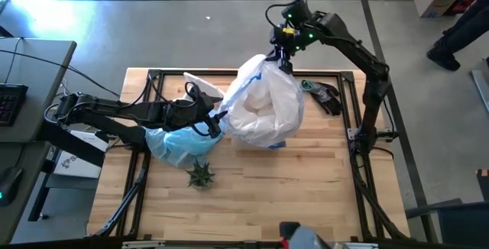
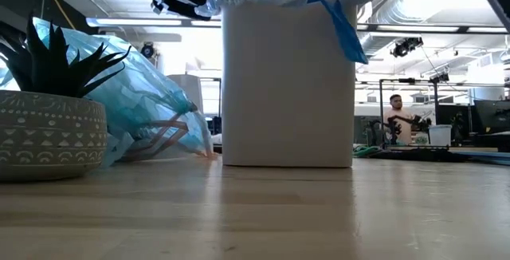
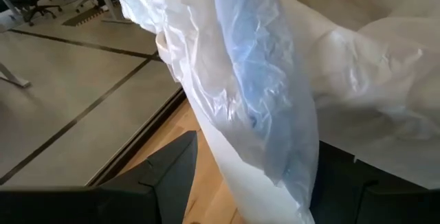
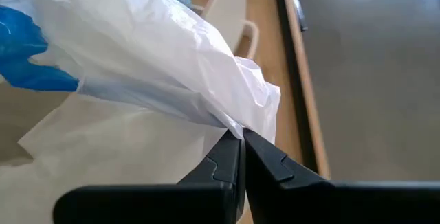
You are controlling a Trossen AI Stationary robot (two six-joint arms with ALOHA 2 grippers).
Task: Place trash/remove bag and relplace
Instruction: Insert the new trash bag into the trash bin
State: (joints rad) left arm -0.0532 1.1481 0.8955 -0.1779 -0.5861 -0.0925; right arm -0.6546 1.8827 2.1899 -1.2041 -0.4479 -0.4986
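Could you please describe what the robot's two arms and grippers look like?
Both arms are dark, slim and jointed, with black cables along them. The right arm has green lights glowing near its wrist and a yellow marking. The left gripper and right gripper have matte black, angular fingers.

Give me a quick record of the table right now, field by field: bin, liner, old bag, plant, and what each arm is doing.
bin: white rectangular plastic bin, upright on the wooden table
new liner: thin translucent white plastic bag with blue edging, draped over the bin's top
old bag: crinkly light-blue plastic bag, lying on the table beside the bin
plant: small green spiky potted plant, near the blue bag
right end effector: shut, pinching the white liner's edge
left end effector: open, fingers either side of the liner's hanging rim
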